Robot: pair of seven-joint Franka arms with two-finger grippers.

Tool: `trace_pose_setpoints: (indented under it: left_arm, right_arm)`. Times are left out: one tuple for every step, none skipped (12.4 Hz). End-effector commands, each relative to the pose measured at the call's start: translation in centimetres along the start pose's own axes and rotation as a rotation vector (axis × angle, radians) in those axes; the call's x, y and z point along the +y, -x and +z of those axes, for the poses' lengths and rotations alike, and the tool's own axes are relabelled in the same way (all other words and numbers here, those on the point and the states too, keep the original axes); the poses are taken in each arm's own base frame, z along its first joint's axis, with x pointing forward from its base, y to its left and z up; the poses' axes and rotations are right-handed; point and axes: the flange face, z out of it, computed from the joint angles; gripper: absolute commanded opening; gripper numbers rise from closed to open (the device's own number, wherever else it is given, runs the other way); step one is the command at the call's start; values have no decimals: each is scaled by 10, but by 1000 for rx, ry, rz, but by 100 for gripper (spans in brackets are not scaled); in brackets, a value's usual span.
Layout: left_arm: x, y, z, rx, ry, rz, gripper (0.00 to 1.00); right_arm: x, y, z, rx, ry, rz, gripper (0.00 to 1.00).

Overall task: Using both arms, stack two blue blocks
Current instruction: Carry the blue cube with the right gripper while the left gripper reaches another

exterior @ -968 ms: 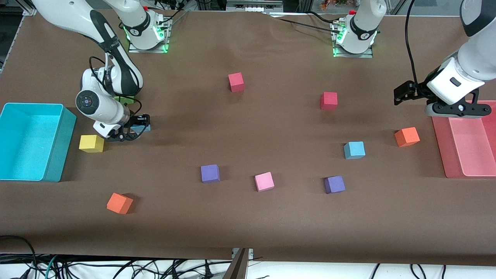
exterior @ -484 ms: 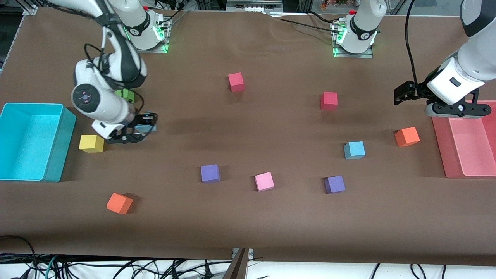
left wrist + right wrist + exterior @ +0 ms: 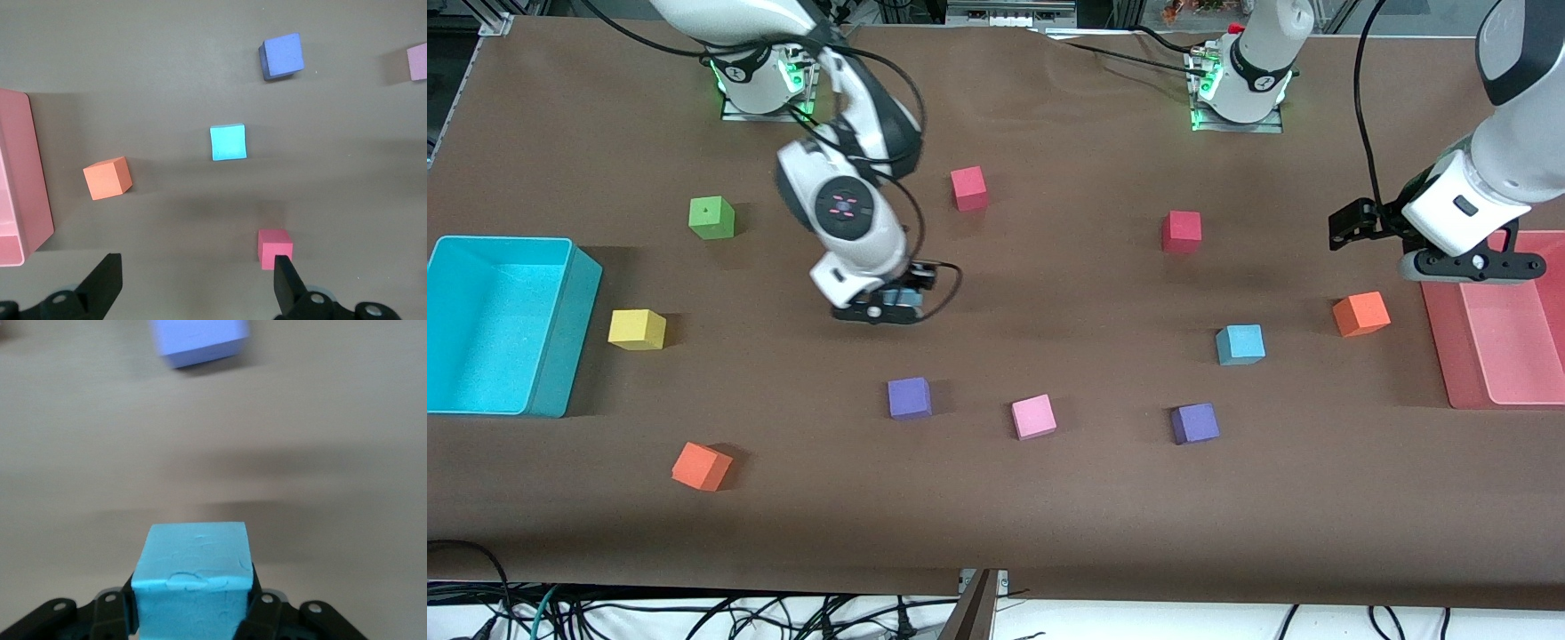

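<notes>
My right gripper (image 3: 895,300) is shut on one light blue block (image 3: 192,580) and holds it above the bare mat near the table's middle; in the front view only a sliver of the block (image 3: 901,298) shows between the fingers. The second blue block (image 3: 1240,344) sits on the mat toward the left arm's end and also shows in the left wrist view (image 3: 228,142). My left gripper (image 3: 1352,222) is open and empty, up in the air by the pink tray (image 3: 1503,373), apart from that block.
Cubes lie scattered: green (image 3: 711,217), yellow (image 3: 637,329), two orange (image 3: 701,466) (image 3: 1360,314), two purple (image 3: 909,397) (image 3: 1194,423), pink (image 3: 1033,416), two red (image 3: 968,188) (image 3: 1181,231). A cyan bin (image 3: 569,329) stands at the right arm's end.
My right gripper has lifted the blue block from beside the yellow cube and carried it toward the table's middle. The green cube is uncovered. The left arm has barely moved.
</notes>
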Motion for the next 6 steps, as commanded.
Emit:
trace_pose_setpoints:
  left_arm:
    - [-6, -3, 7, 7, -16, -7, 100]
    - [-7, -7, 11, 7, -17, -10, 100]
    - [-7, -9, 15, 18, -16, -9, 100]
    - [-6, -11, 23, 15, -17, -8, 100]
    - [-6, -13, 30, 21, -17, -7, 100]
    - [-6, -13, 36, 21, -15, -7, 100]
  right_arm:
    - [-75, -3, 31, 24, -40, -12, 30]
    - [-85, -2, 46, 31, -51, 6, 30]
    - [-92, -2, 53, 57, -81, 4, 30]
    - [-102, 2, 63, 81, -107, -12, 30]
    - [-108, 4, 72, 94, -124, -17, 30]
    - [-109, 4, 77, 98, -129, -19, 31]
